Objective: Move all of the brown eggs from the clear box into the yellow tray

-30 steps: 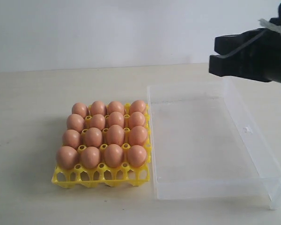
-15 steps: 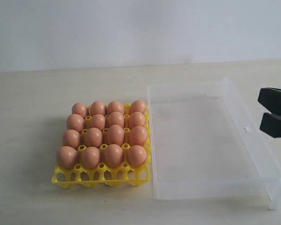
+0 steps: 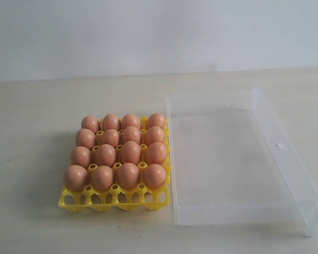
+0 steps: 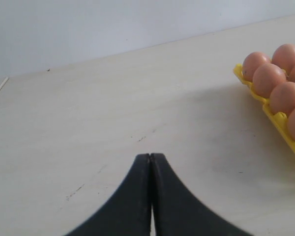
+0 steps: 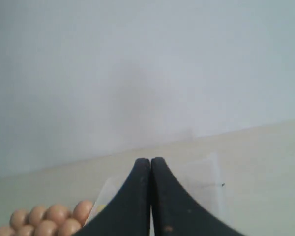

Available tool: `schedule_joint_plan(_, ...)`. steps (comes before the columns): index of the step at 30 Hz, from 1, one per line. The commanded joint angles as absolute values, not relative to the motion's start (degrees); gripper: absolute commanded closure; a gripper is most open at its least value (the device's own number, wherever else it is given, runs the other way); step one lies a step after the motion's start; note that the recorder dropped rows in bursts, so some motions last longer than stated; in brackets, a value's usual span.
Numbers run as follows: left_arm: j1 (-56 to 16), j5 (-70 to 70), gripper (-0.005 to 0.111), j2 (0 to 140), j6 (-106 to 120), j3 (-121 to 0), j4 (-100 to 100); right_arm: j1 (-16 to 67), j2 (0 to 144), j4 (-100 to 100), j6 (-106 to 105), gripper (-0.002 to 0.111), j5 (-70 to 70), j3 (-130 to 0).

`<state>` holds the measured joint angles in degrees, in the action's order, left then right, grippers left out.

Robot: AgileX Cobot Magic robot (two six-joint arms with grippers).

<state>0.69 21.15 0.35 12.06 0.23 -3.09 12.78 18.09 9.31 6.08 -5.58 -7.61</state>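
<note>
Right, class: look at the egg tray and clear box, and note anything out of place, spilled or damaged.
Nothing stands out. The brown eggs sit in neat rows in the yellow tray, none visibly cracked or fallen, and the clear box lies flat beside it, empty.

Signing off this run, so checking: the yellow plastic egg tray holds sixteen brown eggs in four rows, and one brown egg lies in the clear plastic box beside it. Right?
Not quite. The shallow clear plastic box holds no egg, as the exterior view shows. The rest stands: the yellow plastic egg tray beside it holds sixteen brown oval eggs in four rows.
</note>
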Motion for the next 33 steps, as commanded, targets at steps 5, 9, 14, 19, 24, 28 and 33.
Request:
schedule_joint_plan(5,0.82,20.65,0.107,0.00,11.75,0.00,-3.54,4.82,5.79,10.70,5.56,0.108,-5.70,-3.75)
schedule_joint_plan(9,0.82,20.65,0.107,0.00,11.83,0.00,-3.54,2.34,3.47,5.96,5.56,0.108,-3.70,-2.67)
schedule_joint_plan(14,0.82,20.65,0.107,0.00,11.83,0.00,-3.54,1.24,0.44,5.49,5.56,0.108,-2.22,-0.44)
schedule_joint_plan(19,0.82,20.65,0.107,0.00,11.83,0.00,-3.54,1.24,0.00,5.49,5.56,0.108,-0.59,0.00)
schedule_joint_plan(24,0.82,20.65,0.107,0.00,11.83,0.00,-3.54,1.36,0.00,5.49,5.56,0.108,0.64,0.00)
schedule_joint_plan(28,0.82,20.65,0.107,0.00,11.83,0.00,-3.54,1.47,0.00,5.49,5.56,0.108,0.64,0.00)
schedule_joint_plan(33,0.82,20.65,0.107,0.00,11.75,0.00,-3.54,4.06,0.00,4.82,5.56,0.108,0.64,0.00)
